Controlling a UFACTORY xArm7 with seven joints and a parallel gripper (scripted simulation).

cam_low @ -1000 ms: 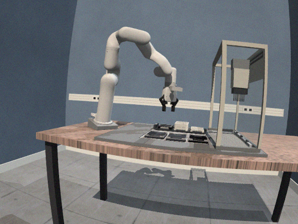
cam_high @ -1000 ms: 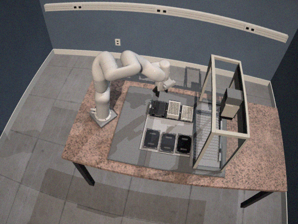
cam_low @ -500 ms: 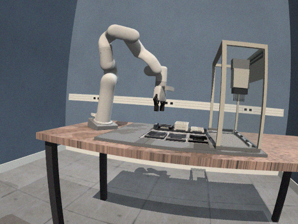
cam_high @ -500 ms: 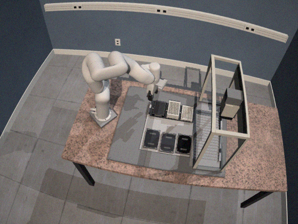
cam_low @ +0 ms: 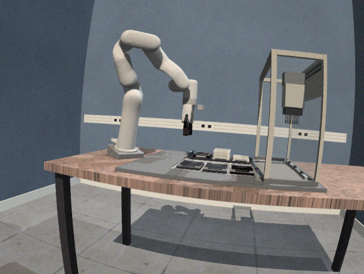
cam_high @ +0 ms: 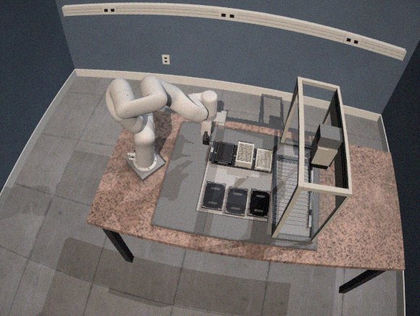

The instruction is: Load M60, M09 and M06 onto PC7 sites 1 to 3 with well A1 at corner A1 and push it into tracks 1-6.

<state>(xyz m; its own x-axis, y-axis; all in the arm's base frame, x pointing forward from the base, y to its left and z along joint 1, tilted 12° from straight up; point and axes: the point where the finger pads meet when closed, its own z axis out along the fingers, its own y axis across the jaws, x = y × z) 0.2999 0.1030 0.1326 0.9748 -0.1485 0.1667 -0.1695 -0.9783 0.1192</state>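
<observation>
Most of the work looks done, but the rails (cam_high: 294,203) hold nothing, so the push into tracks 1-6 is left. PC7 (cam_high: 211,154) lies on the apron before them, carrying a black plate (cam_high: 223,152) at its handle end, then a tall white block (cam_high: 244,154) and a flat white plate (cam_high: 263,159). The three nests (cam_high: 213,196) look empty. The gripper (cam_low: 187,129) hangs above the handle end, fairly wide and holding nothing.
</observation>
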